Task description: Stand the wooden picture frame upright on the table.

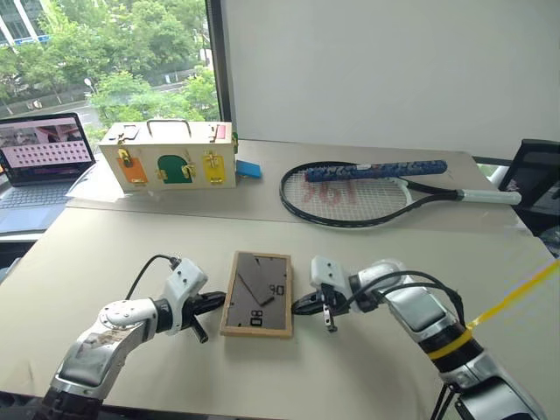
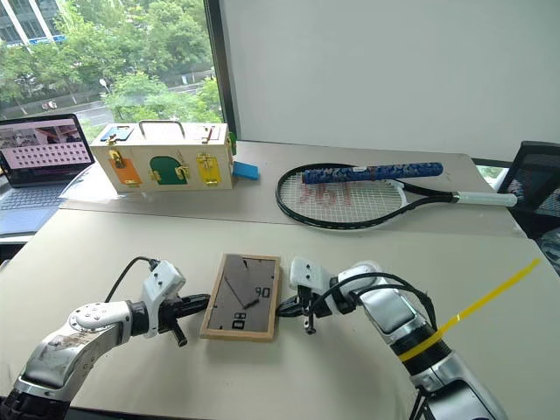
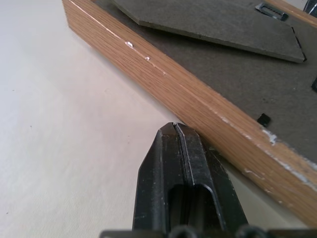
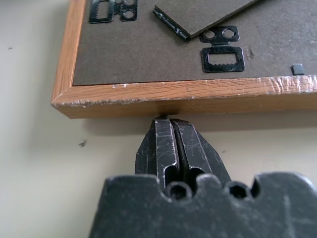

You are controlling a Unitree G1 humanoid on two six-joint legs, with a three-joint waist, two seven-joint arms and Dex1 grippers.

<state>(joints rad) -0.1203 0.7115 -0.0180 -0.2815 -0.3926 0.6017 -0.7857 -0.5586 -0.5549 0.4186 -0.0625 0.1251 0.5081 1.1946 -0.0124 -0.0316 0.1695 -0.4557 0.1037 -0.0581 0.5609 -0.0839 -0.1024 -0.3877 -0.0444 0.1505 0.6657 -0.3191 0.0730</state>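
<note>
Light wood edged the wooden picture frame (image 1: pixel 256 294), which was seen lying flat, back side up, on the table (image 1: pixel 105 254), near the front edge between the two arms. Its dark grey back was shown with the fold-out stand (image 1: pixel 260 282) lying flat against it and two small black metal hangers. The left gripper (image 1: pixel 216 303) was found with its black fingers pressed together, empty, its tip set against the frame's left long side; in the left wrist view the closed tip (image 3: pixel 174 130) was seen touching the wood. The right gripper (image 1: pixel 300 305) was likewise closed on nothing, its tip (image 4: pixel 166 120) resting against the frame's right long side. Farther back, a pale wooden box (image 1: pixel 168 156) with coloured doors, a small blue object (image 1: pixel 248 169), a tennis racket (image 1: pixel 367 191) and an open laptop (image 1: pixel 42 157) were laid out, well apart from the frame.
</note>
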